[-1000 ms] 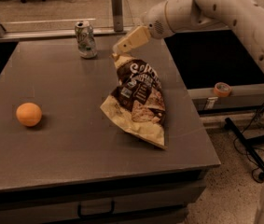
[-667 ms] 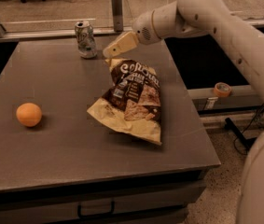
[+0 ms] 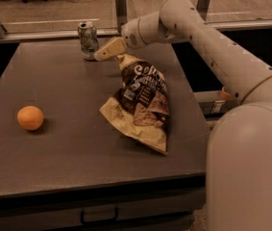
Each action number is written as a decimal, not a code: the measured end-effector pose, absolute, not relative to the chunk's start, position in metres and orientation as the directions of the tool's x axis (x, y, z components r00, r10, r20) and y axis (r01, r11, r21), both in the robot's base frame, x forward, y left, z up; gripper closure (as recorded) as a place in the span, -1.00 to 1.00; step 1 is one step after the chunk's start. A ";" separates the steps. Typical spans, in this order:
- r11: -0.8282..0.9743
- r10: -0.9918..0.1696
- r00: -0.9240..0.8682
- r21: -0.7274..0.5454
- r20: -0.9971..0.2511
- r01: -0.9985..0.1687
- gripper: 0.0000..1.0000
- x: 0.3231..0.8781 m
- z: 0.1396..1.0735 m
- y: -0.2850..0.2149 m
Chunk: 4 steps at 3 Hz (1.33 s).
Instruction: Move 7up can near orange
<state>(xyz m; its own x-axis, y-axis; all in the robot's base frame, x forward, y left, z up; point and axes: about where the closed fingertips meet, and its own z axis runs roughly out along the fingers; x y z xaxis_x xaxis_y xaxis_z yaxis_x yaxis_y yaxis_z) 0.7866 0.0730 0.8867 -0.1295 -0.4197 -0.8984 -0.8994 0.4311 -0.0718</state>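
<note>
Since the earlier frames the robot's single beige two-finger gripper (image 3: 100, 55) has travelled leftward along the far edge of the table, closing most of the gap to the can, and more of the pale arm (image 3: 231, 57) now fills the right side of the picture; the can and the orange sit where they were. In the one camera view there is one small silvery-white aluminium 7up can with green lettering (image 3: 88, 40). It stands upright near the far edge of the flat dark grey table (image 3: 68, 153), left of the table's middle. The gripper's tip points down and to the left at the can's lower right side, just beside it. Whether the two touch cannot be told, but the gripper is open, and nothing is seen held in it. One smooth round orange fruit (image 3: 30, 118) rests on the left part of the table, nearer the front, well apart from the can. One crumpled brown-and-yellow chip bag (image 3: 140, 105) lies flat to the right of the table's middle. Its top end lies directly below the gripper, and its bottom end points toward the front right corner.
</note>
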 end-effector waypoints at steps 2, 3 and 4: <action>0.416 -0.392 -0.107 -0.072 -0.914 -0.906 -1.00 0.819 0.884 0.112; 0.398 -0.365 -0.124 -0.035 -0.923 -0.917 -0.65 0.817 0.876 0.136; 0.354 -0.354 -0.112 -0.023 -0.929 -0.935 -0.15 0.813 0.874 0.154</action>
<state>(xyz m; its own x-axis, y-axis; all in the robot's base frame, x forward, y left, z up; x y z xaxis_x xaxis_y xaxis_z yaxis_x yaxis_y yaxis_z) 0.8133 0.1539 0.8737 -0.1115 -0.3541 -0.9286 -0.9350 0.3539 -0.0227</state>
